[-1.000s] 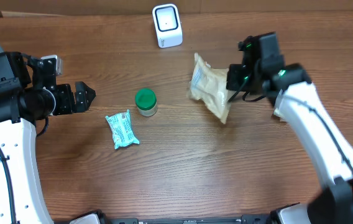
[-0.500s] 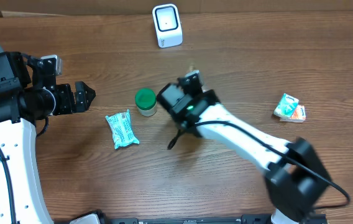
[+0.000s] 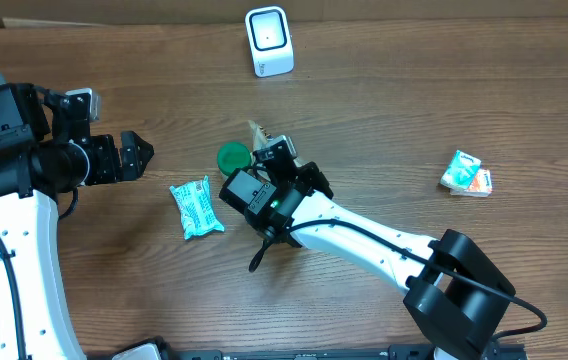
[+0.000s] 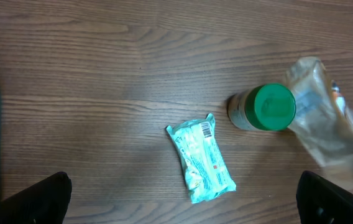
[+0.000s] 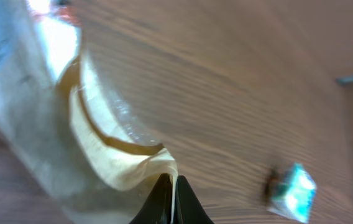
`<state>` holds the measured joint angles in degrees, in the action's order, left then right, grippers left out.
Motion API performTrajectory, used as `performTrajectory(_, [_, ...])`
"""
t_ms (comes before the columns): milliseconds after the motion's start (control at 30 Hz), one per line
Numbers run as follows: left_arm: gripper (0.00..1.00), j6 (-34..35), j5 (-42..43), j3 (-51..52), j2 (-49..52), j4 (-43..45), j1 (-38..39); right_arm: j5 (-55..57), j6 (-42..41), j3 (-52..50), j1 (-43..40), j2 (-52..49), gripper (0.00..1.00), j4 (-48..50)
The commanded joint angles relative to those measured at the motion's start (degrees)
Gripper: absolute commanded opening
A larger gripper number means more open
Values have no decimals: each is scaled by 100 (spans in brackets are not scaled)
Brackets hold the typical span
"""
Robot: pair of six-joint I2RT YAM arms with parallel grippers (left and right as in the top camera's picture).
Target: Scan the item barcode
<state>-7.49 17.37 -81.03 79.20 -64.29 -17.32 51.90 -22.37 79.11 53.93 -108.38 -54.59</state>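
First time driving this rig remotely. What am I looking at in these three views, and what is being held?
These are two robot arms at a wooden table. The overhead view looks straight down; the other two come from a camera on each wrist. On the table lie a white scanner, a green-lidded jar, a teal packet with a barcode showing, and a small teal and orange packet on the right. The left tool hangs open and empty at the left. The right tool is shut on the edge of a clear pouch, holding it beside the jar, well short of the scanner.
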Motion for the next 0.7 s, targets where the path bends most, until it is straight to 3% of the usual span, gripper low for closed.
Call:
performTrajectory(0, [100,-83,7,-37,-9,4,20,1259,-525,15,-129,46,4,-205])
performTrajectory(167, [100,-83,7,-37,-9,2,22,2710,-1276,13,-345,46,4,-841])
performTrajectory(333, [100,-85,7,-37,-9,2,22,3359,-1480,13,-485,46,4,-1043])
performTrajectory(667, [100,-83,7,-37,-9,4,20,1720,-1036,-105,-505,7,4,-852])
